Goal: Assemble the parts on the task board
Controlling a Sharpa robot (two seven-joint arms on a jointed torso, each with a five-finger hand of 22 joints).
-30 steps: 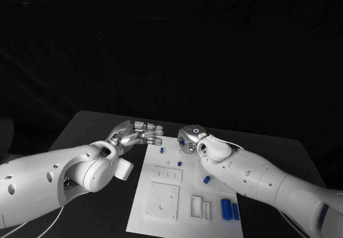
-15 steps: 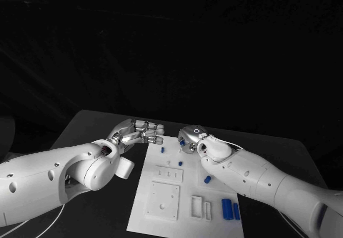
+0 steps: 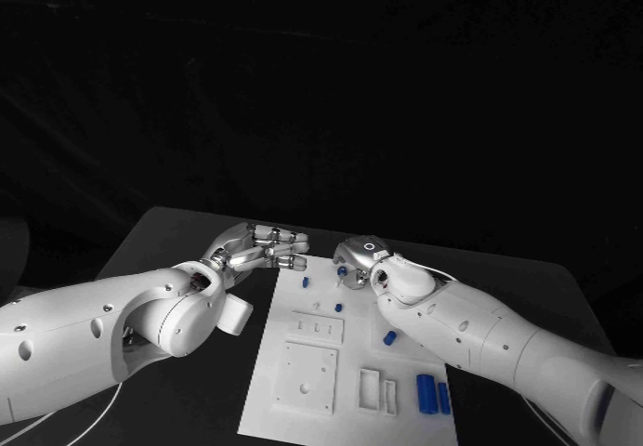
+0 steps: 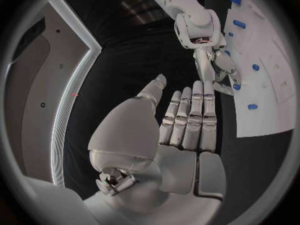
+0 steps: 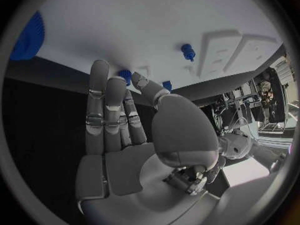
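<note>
While both white arms reach in over the black desk (image 3: 175, 232), the task board (image 3: 351, 372) lies flat between them, its far edge just below the two hands. On the board, near the right arm's forearm, two blue cylinders (image 3: 430, 392) lie side by side, and a smaller blue part (image 3: 388, 337) lies closer to the right hand. Raised white blocks and slotted frames sit toward the board's near end. The left hand (image 3: 261, 249) hovers at the board's far left corner, its fingers straight, close together and holding nothing. The right hand (image 3: 360, 258) is at the board's far edge, fingers curled towards the thumb and empty, with a small blue peg (image 5: 125, 75) just at its fingertips (image 5: 98, 70); whether they touch it cannot be told. No lettering or label can be read anywhere.
</note>
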